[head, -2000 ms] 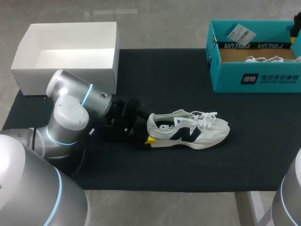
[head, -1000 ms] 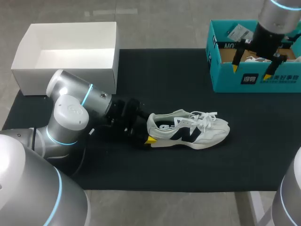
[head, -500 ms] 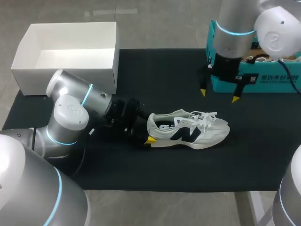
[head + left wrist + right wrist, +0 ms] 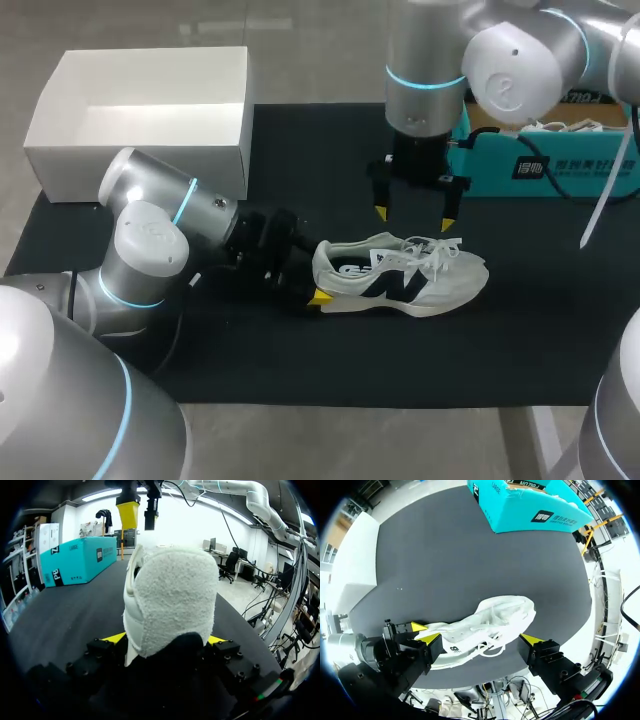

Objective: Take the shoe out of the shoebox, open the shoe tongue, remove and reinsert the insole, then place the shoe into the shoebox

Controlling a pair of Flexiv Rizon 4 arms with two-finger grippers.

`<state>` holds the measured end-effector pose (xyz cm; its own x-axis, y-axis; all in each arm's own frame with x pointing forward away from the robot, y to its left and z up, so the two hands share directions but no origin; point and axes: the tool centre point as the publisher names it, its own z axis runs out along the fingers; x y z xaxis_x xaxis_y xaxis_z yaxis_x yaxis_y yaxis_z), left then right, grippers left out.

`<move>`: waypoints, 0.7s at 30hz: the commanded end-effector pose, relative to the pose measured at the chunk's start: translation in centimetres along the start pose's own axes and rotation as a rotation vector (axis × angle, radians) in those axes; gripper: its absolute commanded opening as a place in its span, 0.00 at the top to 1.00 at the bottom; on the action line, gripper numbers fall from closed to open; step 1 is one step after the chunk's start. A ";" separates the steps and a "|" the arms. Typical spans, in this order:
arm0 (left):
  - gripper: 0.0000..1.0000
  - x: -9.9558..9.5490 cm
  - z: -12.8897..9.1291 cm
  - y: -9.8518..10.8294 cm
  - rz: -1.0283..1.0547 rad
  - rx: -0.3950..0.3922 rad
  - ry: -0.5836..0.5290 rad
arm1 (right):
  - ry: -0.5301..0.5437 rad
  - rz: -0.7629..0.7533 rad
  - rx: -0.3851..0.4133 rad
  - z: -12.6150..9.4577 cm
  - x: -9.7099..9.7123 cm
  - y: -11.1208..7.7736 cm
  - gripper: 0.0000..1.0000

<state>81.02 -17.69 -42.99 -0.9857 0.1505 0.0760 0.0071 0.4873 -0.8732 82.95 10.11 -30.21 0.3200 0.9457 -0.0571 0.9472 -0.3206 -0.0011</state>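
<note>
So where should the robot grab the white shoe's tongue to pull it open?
Probably at the free top edge of the tongue, just behind the laces, coming down from above. The white sneaker stands on its sole, opening upward; the left end effector clamps its heel, and the open right end effector hangs over the laces.

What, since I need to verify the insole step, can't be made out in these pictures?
- Insole: in the head view the laces and collar of the shoe hide all but its heel part; in the left wrist view the heel blocks everything ahead.
- Shoe's toe: hidden behind the heel in the left wrist view.
- Inside of the teal shoebox: partly covered by the right arm in the head view, cut off at the edge in the right wrist view.
</note>
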 end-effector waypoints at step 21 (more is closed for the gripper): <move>1.00 -0.1 0.1 0.0 0.000 -0.002 0.000 | -0.247 -0.094 -0.077 4.3 3.1 -3.4 0.00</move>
<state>81.02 -17.70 -42.99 -0.9857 0.1506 0.0759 0.0072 0.4873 -0.8732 80.19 12.82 -34.06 0.2256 0.9448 -0.2378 0.9742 -0.2176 0.0597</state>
